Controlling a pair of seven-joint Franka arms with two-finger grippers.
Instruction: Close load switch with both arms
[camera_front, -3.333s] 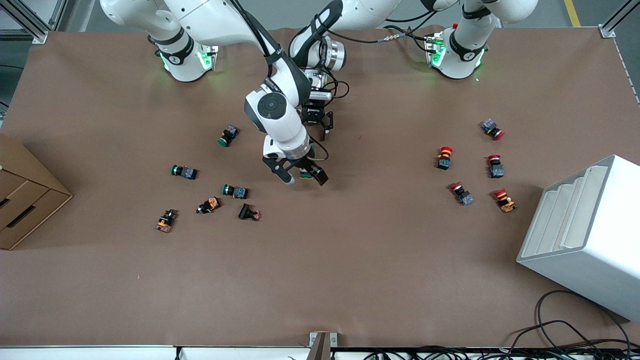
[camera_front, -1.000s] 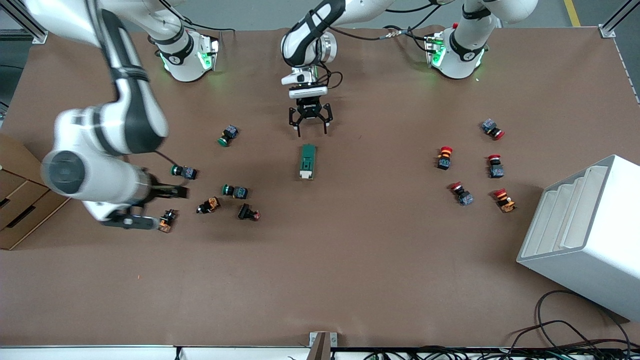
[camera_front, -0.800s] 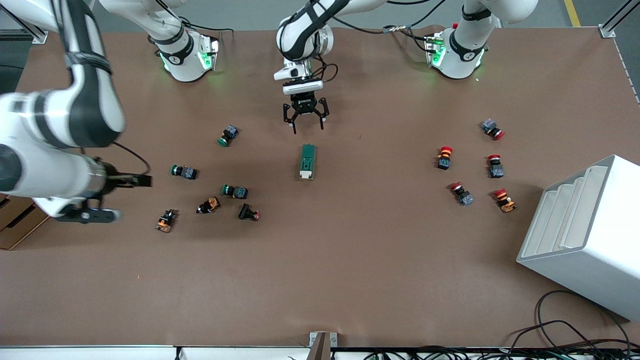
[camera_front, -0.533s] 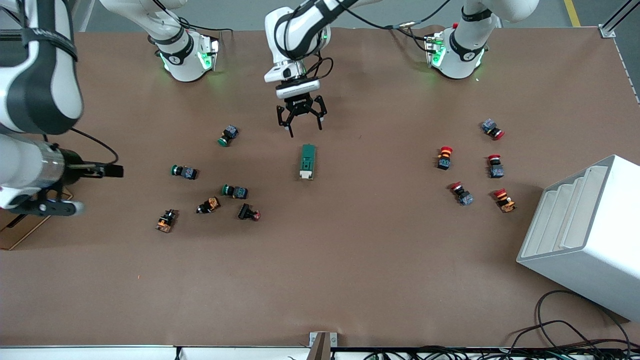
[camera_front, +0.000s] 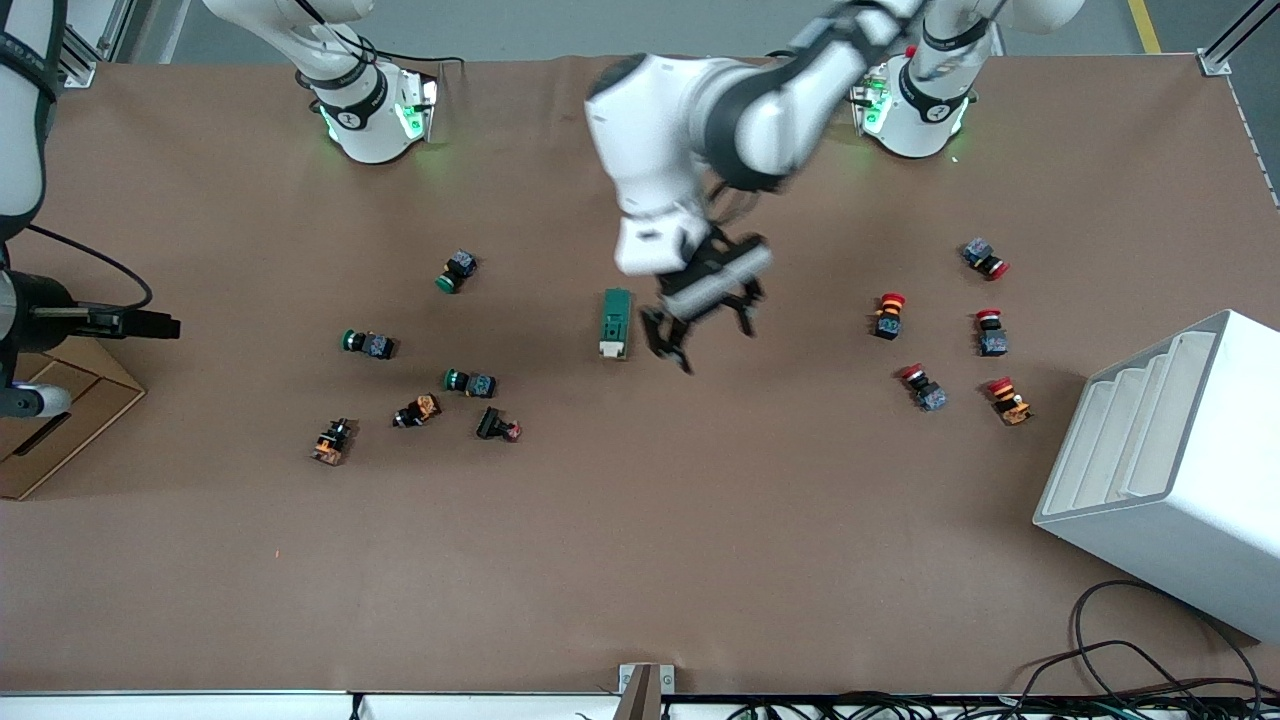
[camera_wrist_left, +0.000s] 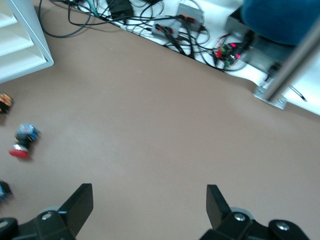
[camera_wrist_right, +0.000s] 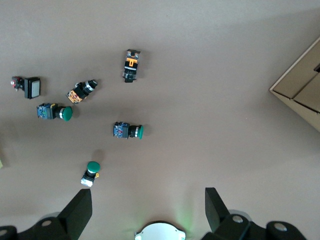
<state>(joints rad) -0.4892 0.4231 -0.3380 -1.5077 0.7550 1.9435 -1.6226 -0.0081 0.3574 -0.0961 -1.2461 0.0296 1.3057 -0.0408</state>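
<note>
The load switch (camera_front: 616, 322), a dark-green block with a cream end toward the front camera, lies alone on the brown table (camera_front: 640, 540). My left gripper (camera_front: 705, 338) hangs open and empty just beside it, toward the left arm's end; its wrist view (camera_wrist_left: 148, 202) shows only bare table between the fingers. My right gripper (camera_front: 95, 362) is open and empty over the cardboard box (camera_front: 60, 400) at the right arm's end; its wrist view (camera_wrist_right: 145, 210) looks down on green push buttons. The switch shows only at the left edge of the right wrist view.
Several green and orange push buttons (camera_front: 470, 383) lie toward the right arm's end. Several red push buttons (camera_front: 890, 312) lie toward the left arm's end, one in the left wrist view (camera_wrist_left: 20, 142). A white stepped rack (camera_front: 1170, 470) stands there. Cables (camera_front: 1120, 640) lie by the front edge.
My right gripper has left the load switch and swung away to the right arm's end of the table. My left gripper has moved toward the front camera, to beside the switch.
</note>
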